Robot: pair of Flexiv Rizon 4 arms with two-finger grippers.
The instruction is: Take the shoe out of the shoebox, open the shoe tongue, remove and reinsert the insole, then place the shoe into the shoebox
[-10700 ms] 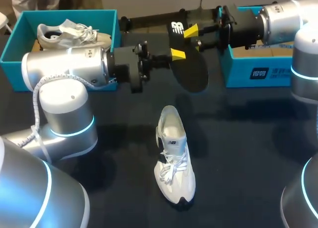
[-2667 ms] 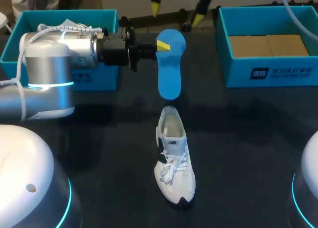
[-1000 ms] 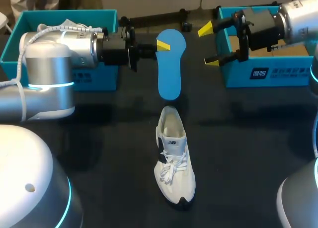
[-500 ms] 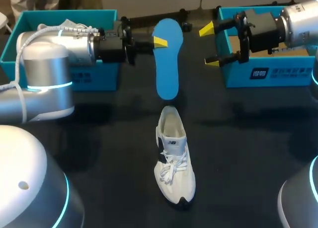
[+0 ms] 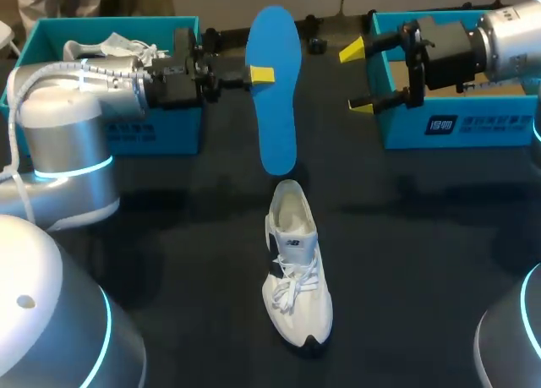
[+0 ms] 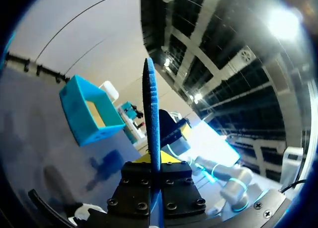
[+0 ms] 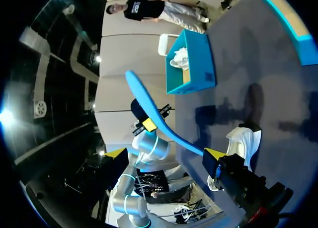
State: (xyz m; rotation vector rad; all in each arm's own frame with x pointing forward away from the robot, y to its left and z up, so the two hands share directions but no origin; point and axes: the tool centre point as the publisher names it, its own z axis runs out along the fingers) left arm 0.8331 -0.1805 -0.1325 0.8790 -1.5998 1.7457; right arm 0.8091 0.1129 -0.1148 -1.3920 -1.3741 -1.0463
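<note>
The left end effector (image 5: 258,74) is clenched on the insole (image 5: 275,109), gripping it near its upper end, one yellow tip against the blue face. The insole hangs in the air over the far middle of the counter (image 5: 423,236), between the two boxes, long axis running from the far edge toward the near one. Its lower tip is just beyond the heel of the shoe (image 5: 296,270). In the left wrist view the insole stands edge-on between the fingers.

The shoe sits upright near the middle of the counter, heel toward the far edge, toe toward the near edge, laces loose.

The right end effector (image 5: 358,78) is released, its fingers spread wide with nothing between them, just beside the left wall of the right box (image 5: 439,122) at the far right corner. The left box (image 5: 110,134) stands at the far left corner with a second shoe (image 5: 114,46) inside.
</note>
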